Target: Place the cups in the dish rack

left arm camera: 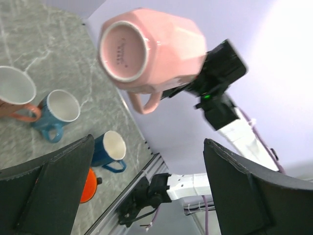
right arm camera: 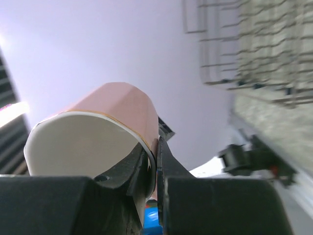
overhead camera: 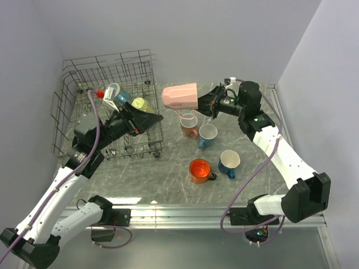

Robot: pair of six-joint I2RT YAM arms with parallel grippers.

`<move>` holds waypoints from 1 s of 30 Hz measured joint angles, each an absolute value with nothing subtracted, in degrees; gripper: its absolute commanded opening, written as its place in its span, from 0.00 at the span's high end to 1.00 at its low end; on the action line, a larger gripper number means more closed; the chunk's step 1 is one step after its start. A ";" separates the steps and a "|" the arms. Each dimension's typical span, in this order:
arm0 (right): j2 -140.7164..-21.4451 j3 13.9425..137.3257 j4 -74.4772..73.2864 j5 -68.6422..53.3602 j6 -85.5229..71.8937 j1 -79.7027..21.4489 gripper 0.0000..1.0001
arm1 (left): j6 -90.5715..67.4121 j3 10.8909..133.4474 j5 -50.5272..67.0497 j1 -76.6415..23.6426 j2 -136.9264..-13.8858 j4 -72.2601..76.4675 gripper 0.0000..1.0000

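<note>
Two, the teal cup (overhead camera: 115, 94) and yellow cup (overhead camera: 141, 104), are sitting in the dish rack (overhead camera: 106, 64), upper left. Right claw (right arm camera: 156, 161) is clamping the pink cup (overhead camera: 180, 96) aloft, centre; left claw (overhead camera: 150, 120) is gaping empty. Four cups (overhead camera: 200, 170) are waiting on the tabletop (overhead camera: 168, 188).

Nothing legible in any view. Only lettering in sight: a small dark printed stamp (left arm camera: 122, 47) of a few short lines, centred on the recessed round base of the pale pink mug (left arm camera: 151, 49), caught from the left wrist camera with the base turned toward the lens. Too small and blurred to make out any word, brand or number.
</note>
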State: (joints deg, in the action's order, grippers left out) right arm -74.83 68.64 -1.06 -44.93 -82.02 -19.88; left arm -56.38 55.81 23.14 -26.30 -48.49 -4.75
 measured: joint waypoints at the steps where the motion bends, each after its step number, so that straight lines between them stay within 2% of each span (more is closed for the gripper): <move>1: -74.83 67.09 2.04 -45.32 -84.73 -20.16 1.00 | -56.75 55.59 23.11 -26.63 -48.47 -3.46 0.02; 5: -75.05 62.26 13.10 -45.87 -94.11 -22.44 1.00 | -56.88 55.51 22.17 -29.21 -48.90 -0.99 0.03; 11: -76.62 61.91 24.58 -46.28 -102.98 -27.64 1.00 | -55.94 56.49 17.58 -35.35 -51.83 -1.34 0.06; 17: -78.89 63.77 30.28 -46.15 -106.72 -31.81 1.00 | -54.52 58.37 11.90 -38.00 -53.19 -2.94 0.21; 23: -79.44 63.31 30.81 -44.80 -107.18 -32.71 1.00 | -53.45 60.71 9.65 -38.37 -52.95 -3.97 0.42; 24: -79.48 63.20 30.83 -44.58 -107.28 -32.77 1.00 | -53.25 61.14 9.54 -38.41 -52.95 -4.25 0.48; 26: -79.68 62.87 31.00 -44.10 -107.55 -32.86 1.00 | -52.99 62.19 9.39 -38.44 -52.95 -4.58 0.51; 28: -79.81 62.43 31.16 -43.88 -108.18 -33.04 1.00 | -52.86 62.98 9.19 -38.46 -52.95 -5.06 0.63; 30: -79.92 62.41 31.73 -43.18 -109.12 -33.30 1.00 | -52.16 63.07 8.86 -38.44 -52.82 -5.56 0.87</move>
